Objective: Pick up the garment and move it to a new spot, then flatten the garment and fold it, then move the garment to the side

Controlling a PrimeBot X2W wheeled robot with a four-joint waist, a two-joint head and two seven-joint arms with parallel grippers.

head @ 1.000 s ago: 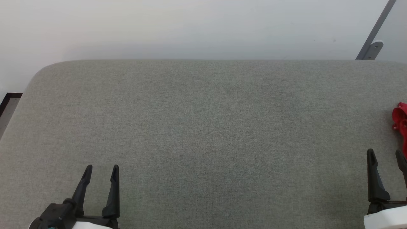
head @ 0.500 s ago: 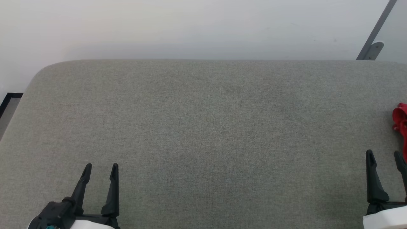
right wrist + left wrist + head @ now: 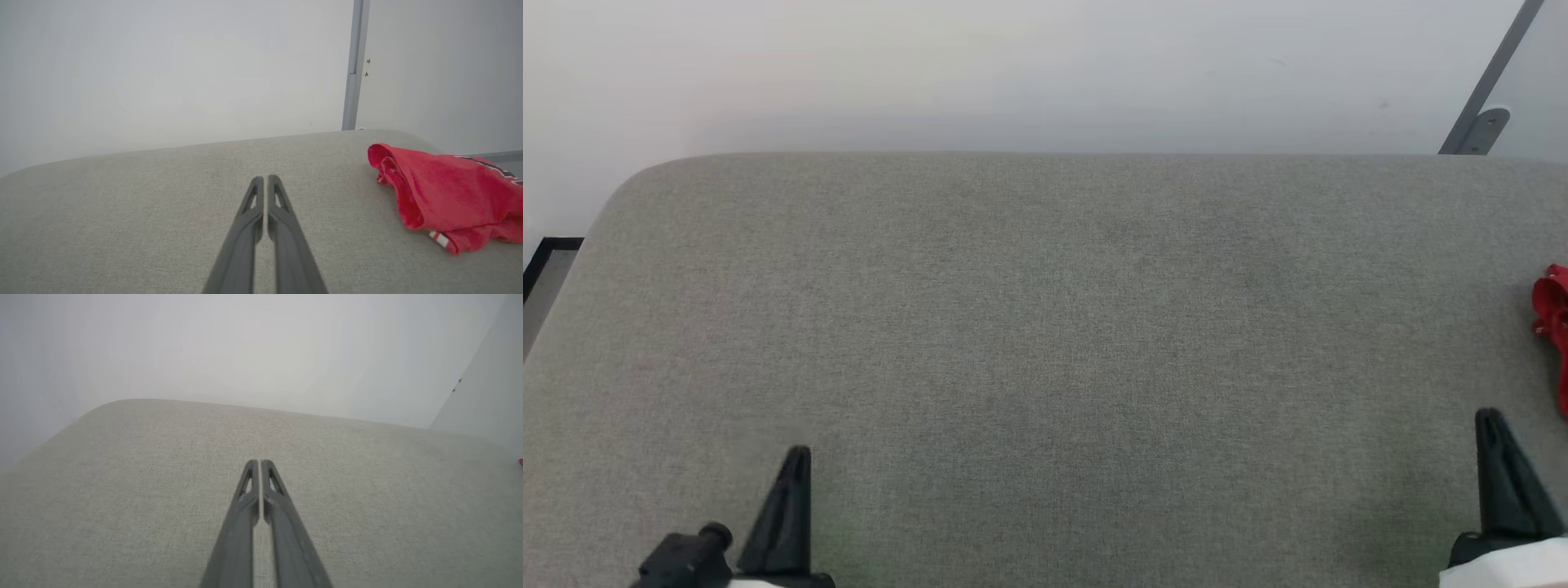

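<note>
Head view: left hand (image 3: 799, 454) and right hand (image 3: 1490, 418) clenched; garment (image 3: 1553, 314) near cushion (image 3: 1045, 327) edge.

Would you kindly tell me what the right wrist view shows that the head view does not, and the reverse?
Right wrist view adds: the garment as a crumpled heap with its striped trim. Head view adds: the left gripper, shut, at lower left, and a dark floor strip at far left. Both share: the grey padded surface, red fabric, the shut right gripper and the grey wall post.
</note>
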